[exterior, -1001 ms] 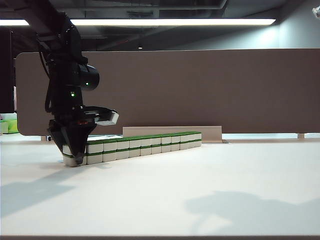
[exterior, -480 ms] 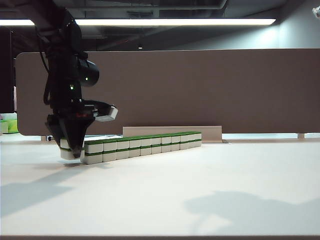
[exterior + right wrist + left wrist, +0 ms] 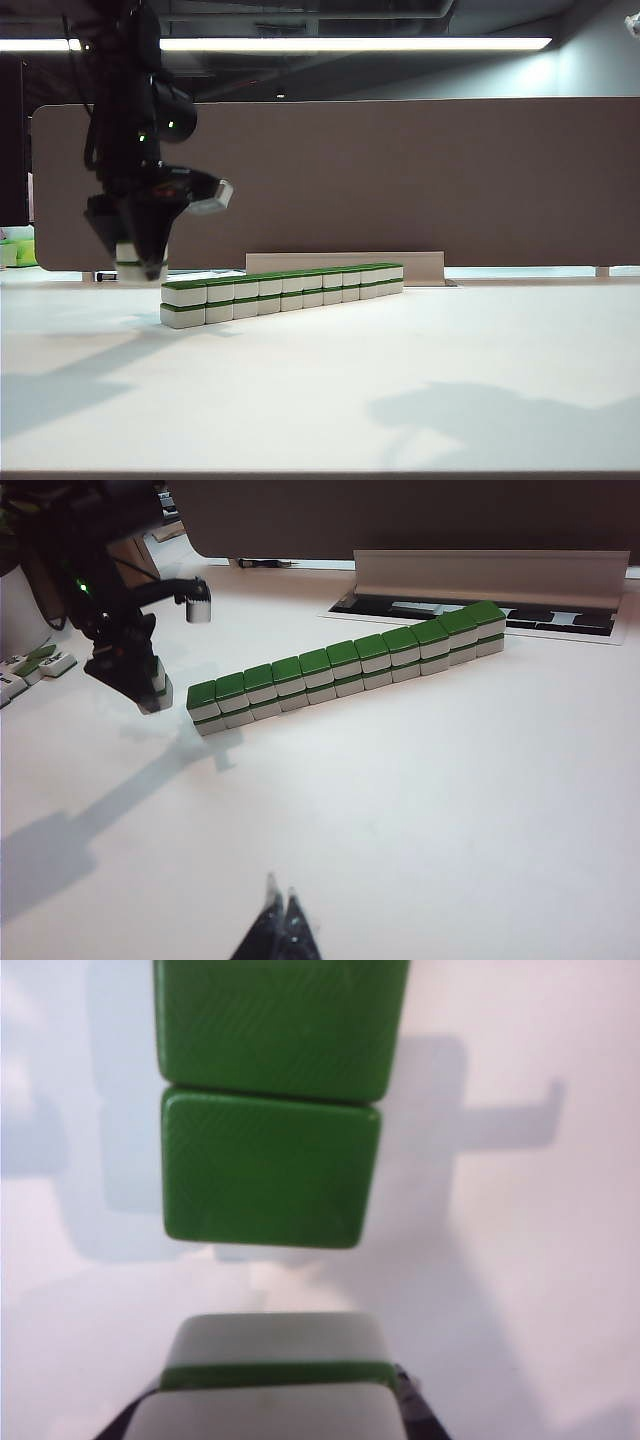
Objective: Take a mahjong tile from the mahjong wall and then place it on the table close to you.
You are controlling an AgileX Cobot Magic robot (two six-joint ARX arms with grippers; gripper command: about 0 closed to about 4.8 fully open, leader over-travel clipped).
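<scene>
The white tabletop (image 3: 420, 380) spreads wide and bare in front of a brown-grey partition board (image 3: 400, 180). On it stands the mahjong wall (image 3: 285, 290), a straight two-tier row of white tiles with green tops, running away from the exterior camera toward the right of that view. The left arm's end effector (image 3: 138, 258) hangs in the air just past the wall's near left end, pointing down and clear of the tabletop. Its fingers are clamped on a stack of two mahjong tiles (image 3: 128, 262), white with a green band between them, held above the height of the wall's upper tier and apart from it. In the left wrist view the held tiles (image 3: 275, 1385) sit between the fingers, with the green top of the wall's end tile (image 3: 265, 1170) below and just beyond them. The right end effector (image 3: 282, 920) is well apart from the wall, high over the near tabletop, its two dark fingertips drawn together with nothing between them.
</scene>
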